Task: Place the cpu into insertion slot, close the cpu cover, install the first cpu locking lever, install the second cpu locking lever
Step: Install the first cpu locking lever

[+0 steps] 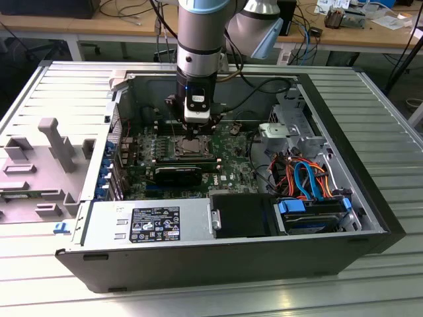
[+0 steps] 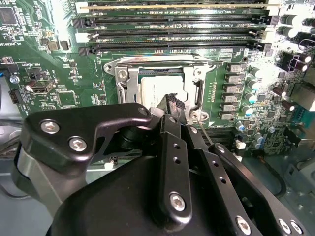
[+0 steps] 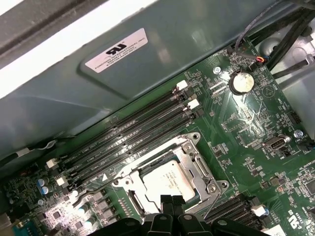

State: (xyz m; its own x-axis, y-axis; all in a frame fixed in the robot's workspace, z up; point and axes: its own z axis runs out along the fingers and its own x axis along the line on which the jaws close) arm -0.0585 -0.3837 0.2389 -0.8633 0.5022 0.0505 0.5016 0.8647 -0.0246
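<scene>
1 closed, empty gripper [image 3: 172,200] just above the cpu [image 3: 167,181] inside the insertion slot [image 3: 212,186]

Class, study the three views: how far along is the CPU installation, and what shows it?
Done: the cpu lies in the insertion slot, and the cpu cover looks folded down around it. In hand: the gripper, tips shut together, sits at the socket's edge beside the cover. Left: the locking levers, though whether either is latched cannot be told.
</scene>
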